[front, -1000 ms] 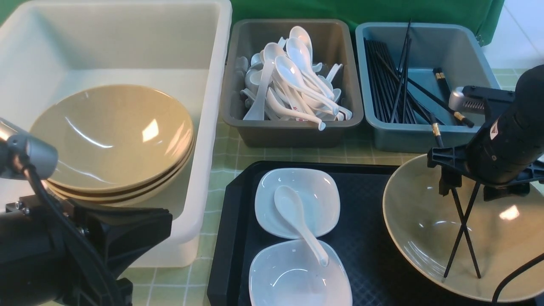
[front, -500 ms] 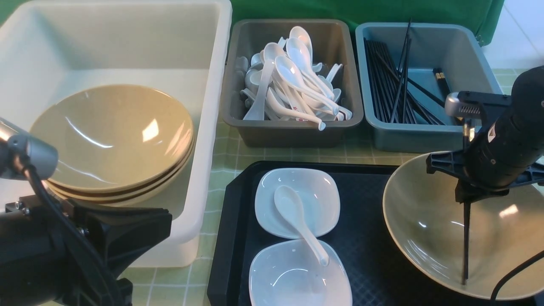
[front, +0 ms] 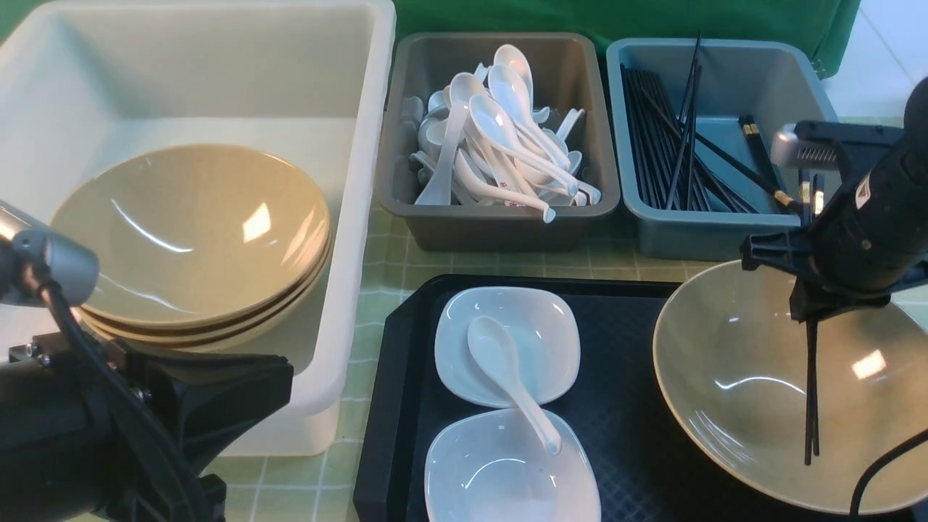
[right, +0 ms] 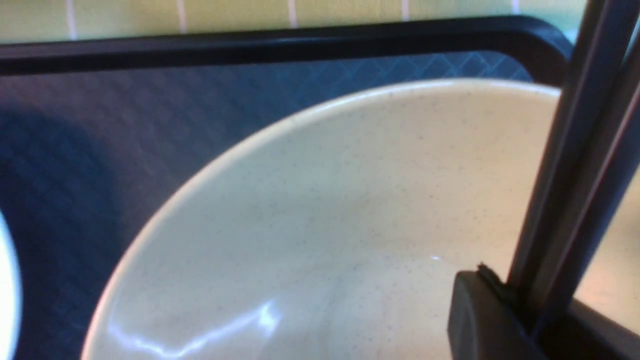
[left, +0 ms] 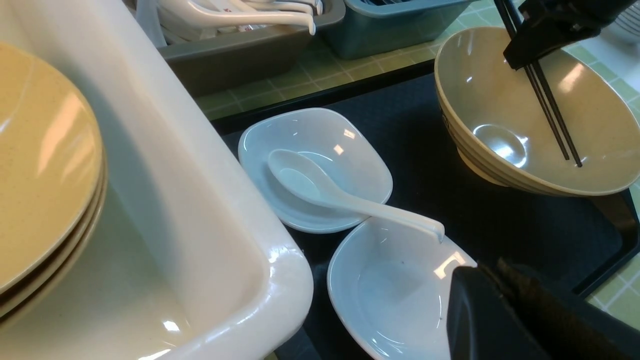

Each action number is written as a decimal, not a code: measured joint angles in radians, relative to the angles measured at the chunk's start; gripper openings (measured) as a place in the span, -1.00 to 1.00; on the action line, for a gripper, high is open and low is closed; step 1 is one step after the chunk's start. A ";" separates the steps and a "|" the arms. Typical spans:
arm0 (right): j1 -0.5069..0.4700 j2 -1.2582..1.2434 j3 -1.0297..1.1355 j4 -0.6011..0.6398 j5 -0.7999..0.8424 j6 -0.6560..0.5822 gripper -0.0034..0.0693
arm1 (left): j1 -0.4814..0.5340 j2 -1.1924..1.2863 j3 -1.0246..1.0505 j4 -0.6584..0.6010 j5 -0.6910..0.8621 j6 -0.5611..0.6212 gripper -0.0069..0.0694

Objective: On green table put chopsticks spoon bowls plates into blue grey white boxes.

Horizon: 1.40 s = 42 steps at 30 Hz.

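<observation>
Item: chopsticks (front: 810, 391) | change: crossed a second ago, now side by side, our right jaws clamped tight on them | place: hanging upright over the bowl (front: 725, 377) | our left jaws: closed, empty | we judge next: blue box (front: 696, 235) behind the bowl.

right gripper (front: 809, 313) tight on chopsticks (front: 810, 399)

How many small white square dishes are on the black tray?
2. One small white square dish lies nearer the grey plastic box, the other dish nearer the robot.
</observation>
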 joint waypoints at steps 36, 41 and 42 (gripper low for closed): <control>-0.119 0.207 -0.400 0.388 -0.053 0.000 -0.73 | 0.000 0.000 0.000 -0.004 -0.004 0.000 -0.82; -0.144 0.363 -0.586 0.442 -0.113 -0.006 -0.73 | 0.000 0.000 0.000 -0.031 -0.004 0.000 -0.82; -0.149 0.398 -0.627 0.446 -0.127 -0.018 -0.73 | 0.000 0.000 0.000 -0.040 -0.004 0.000 -0.82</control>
